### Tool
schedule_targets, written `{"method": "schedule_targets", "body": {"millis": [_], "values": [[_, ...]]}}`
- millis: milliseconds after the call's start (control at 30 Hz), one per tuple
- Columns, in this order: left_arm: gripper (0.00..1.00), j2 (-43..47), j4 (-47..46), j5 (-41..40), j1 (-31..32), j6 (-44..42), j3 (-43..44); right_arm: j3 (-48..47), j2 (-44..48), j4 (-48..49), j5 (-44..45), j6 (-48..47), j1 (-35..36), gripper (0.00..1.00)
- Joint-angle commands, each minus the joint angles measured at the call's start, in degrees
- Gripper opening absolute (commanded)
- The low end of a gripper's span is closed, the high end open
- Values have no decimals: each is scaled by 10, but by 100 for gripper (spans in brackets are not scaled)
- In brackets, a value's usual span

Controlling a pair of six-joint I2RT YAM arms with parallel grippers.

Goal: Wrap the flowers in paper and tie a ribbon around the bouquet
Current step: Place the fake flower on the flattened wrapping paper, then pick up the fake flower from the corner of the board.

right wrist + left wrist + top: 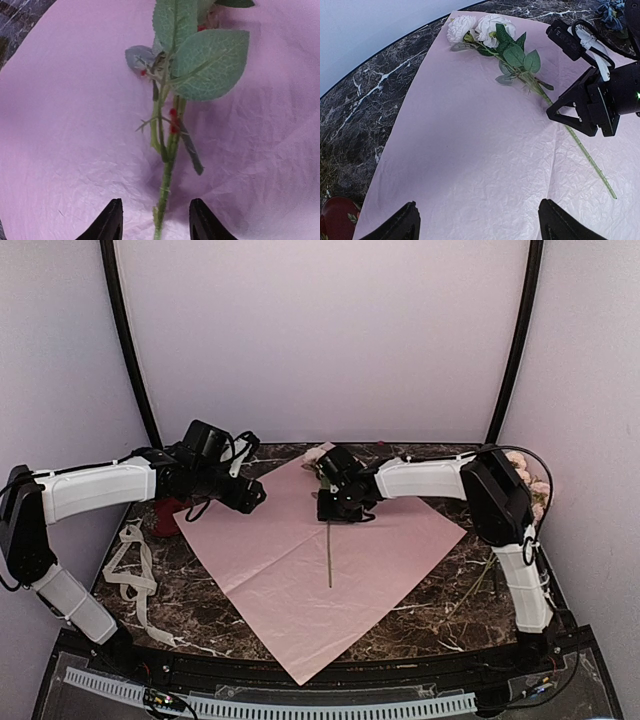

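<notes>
My right gripper [156,221], near the centre of the top view, stands parted astride the flowers [202,62]. My left gripper [477,225] is spread wide above the paper [470,150].

Nothing readable for you here — no label, brand, number or sign is legible in any of the three views. The only candidate is the ribbon [128,575], and in the top view it's too small and soft for you to make out any print on it.
</notes>
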State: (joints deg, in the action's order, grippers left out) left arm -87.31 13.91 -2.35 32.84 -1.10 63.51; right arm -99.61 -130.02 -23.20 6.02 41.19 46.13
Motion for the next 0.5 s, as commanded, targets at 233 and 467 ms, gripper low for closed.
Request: {"method": "schedule_targets", "body": {"millis": [233,467], "values": [[84,5,14,1,-3,-7,10,157,277,-130,131,-68,-97,47],[84,5,14,3,-3,-6,11,436,516,-124,172,-27,-273,16]]}}
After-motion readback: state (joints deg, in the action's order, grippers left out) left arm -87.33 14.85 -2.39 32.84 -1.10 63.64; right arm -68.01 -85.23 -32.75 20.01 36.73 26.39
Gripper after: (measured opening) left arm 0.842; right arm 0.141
